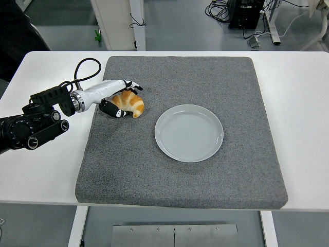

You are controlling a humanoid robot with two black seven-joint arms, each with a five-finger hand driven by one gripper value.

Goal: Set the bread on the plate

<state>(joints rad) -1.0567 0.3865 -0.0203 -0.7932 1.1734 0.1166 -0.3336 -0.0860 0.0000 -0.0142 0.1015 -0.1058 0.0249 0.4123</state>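
The bread point(130, 103), a golden croissant, lies on the left part of the grey mat point(185, 170), left of and a little farther back than the plate point(189, 133), with bare mat between the two. It looks light and soft, with a flaky crust that would dent or shed under a hard squeeze, so a gentle hold across its thick middle seems the safest; the tapered ends would likely bend or tear.

The left hand point(119, 98) is right at the croissant's left side. Its white fingers point(128, 84) curve over the far top of the bread and a dark thumb sits against the near left edge, so the hand is closing around it. Whether the grip is firm enough to lift cannot be told from here. The right hand is not in view.

The plate is empty, shallow and low-rimmed, so the bread needs only a small lift to clear its edge. The path rightward across the mat is open. The mat sits on a white table point(303, 103), and the table has wide margins only to the left and right of it, but nothing crowds the arm's sweep.
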